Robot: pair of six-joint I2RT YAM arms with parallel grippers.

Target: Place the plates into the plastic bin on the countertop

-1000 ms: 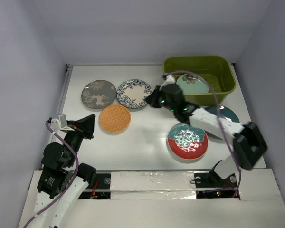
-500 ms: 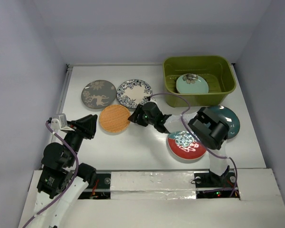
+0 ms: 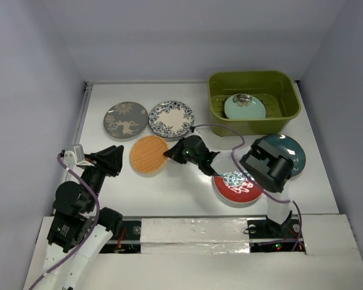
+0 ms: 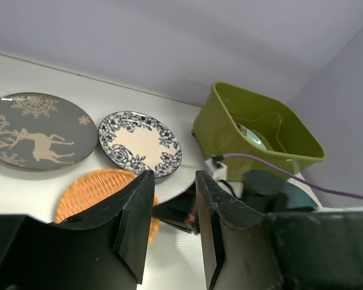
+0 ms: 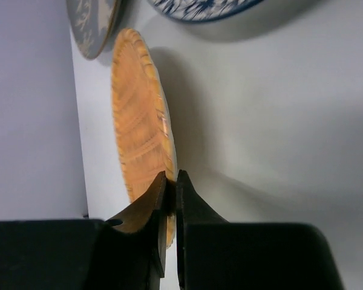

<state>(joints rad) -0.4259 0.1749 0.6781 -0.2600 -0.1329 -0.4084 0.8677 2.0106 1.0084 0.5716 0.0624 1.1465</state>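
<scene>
Clamping the orange plate at its three-o'clock rim, the right gripper is working; left gripper is idling ajar, empty; mint plate is sitting in the bin; four others are waiting.

Left pincer hangs raised with jaws parted; right pincer, reaching leftward, is pinched nearly closed.

Orange plate: matt, closely ribbed, basket-like relief. Blue floral plate and grey plate: smooth glazed ceramic with a soft sheen. Red-and-teal plate: glossy, with bright highlights. Teal plate: dark, glossy. Bin: smooth olive plastic, faintly shiny, with a slatted floor. Countertop: plain white, smooth, matt. Tape: silver, crinkled, with a metallic sheen.
</scene>
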